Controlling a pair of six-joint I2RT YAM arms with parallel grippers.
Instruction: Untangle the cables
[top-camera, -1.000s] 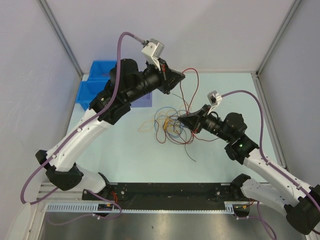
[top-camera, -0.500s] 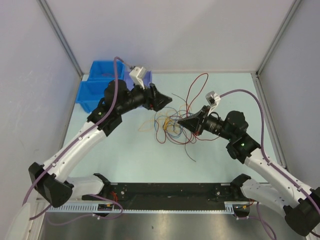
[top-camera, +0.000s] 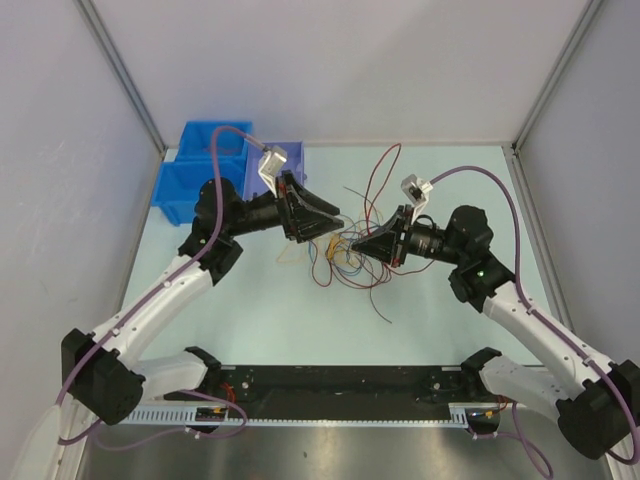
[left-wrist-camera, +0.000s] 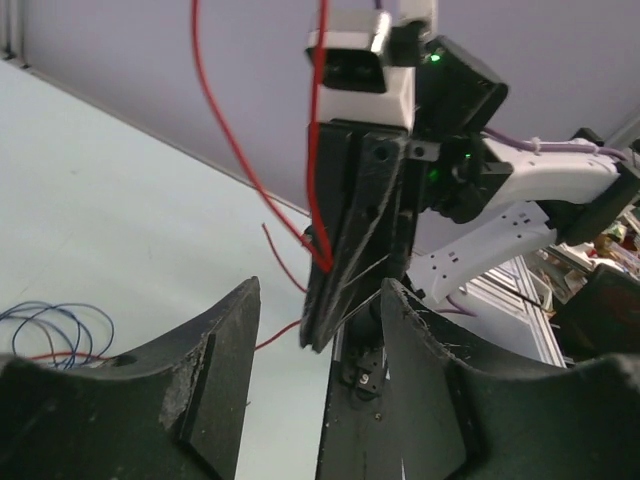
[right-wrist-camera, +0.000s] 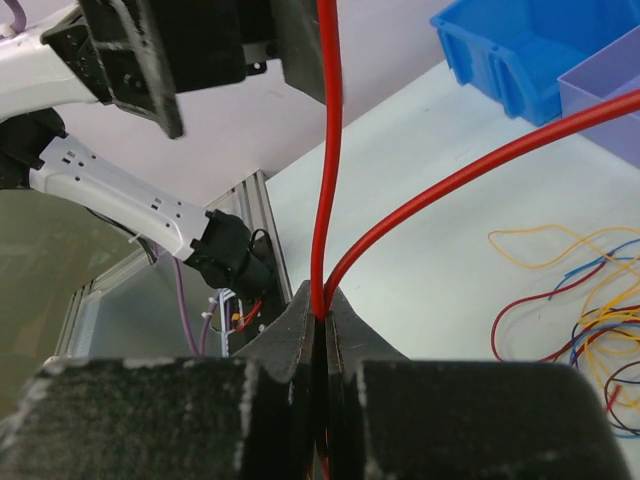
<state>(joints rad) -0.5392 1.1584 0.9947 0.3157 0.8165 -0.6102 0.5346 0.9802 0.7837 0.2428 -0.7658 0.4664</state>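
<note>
The cables (top-camera: 345, 258) lie as a loose tangle of red, orange, yellow and blue wires mid-table. My right gripper (top-camera: 356, 243) is shut on a red cable (right-wrist-camera: 325, 150), pinched at the fingertips (right-wrist-camera: 322, 305). From there its two strands rise, and one loops toward the back wall (top-camera: 385, 170). My left gripper (top-camera: 336, 214) is open, its fingertips just left of the right gripper's tip. In the left wrist view the left gripper (left-wrist-camera: 320, 300) holds nothing. The right gripper (left-wrist-camera: 355, 240) with the red cable (left-wrist-camera: 318, 130) shows beyond the gap.
Two blue bins (top-camera: 195, 160) and a purple bin (top-camera: 292, 155) stand at the back left behind the left arm. Both also show in the right wrist view: blue bin (right-wrist-camera: 540, 50), purple bin (right-wrist-camera: 610, 95). Grey walls enclose the table on three sides.
My left gripper has opened and let go of the red cable. It has dropped from near the back toward the right gripper's tip. The right gripper has edged slightly left, still shut.
</note>
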